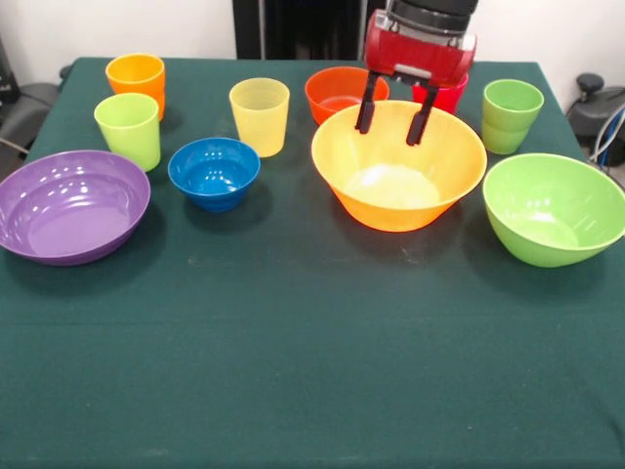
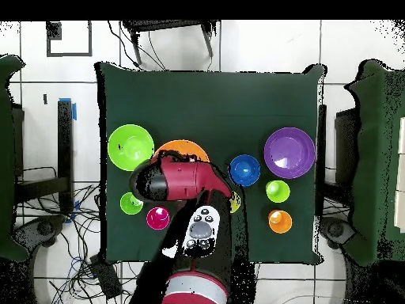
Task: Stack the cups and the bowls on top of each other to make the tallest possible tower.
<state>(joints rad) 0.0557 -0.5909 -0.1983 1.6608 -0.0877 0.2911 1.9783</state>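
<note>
Clearly parted and holding nothing, the gripper [image 1: 394, 120] fingers [image 1: 367, 103] hang above the orange-yellow bowl's [image 1: 391, 200] far rim.

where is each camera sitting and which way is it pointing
Front view: across the table, facing the robot; shows the end effector, open, over the orange bowl.
Overhead view: above, looking straight down; shows the arm from the bottom edge, covering much of that bowl.
Shared: purple bowl, blue bowl, left-right reversed.
</note>
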